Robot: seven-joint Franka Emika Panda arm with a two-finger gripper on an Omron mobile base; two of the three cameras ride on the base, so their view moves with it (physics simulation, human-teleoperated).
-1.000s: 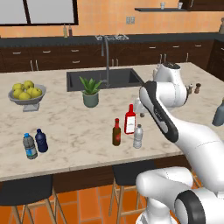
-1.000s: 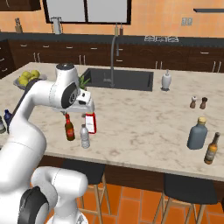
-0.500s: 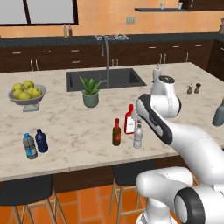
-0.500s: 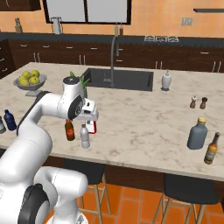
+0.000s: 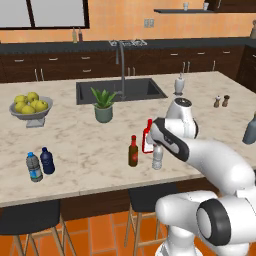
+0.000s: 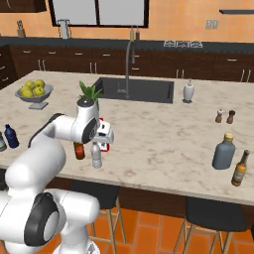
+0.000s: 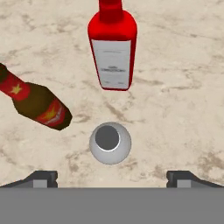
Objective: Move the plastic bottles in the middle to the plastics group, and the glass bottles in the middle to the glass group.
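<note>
A: Any writing you can make out?

B: The red bottle carries a white label with grey lines of print, too blurred to read.

A: And the brown bottle?

B: Its red label shows yellow star marks, no letters.

On the island counter, three bottles cluster near the front edge: the brown bottle left, the plastic bottle right of it, the red bottle just behind. The plastics group stands well apart leftward.
</note>
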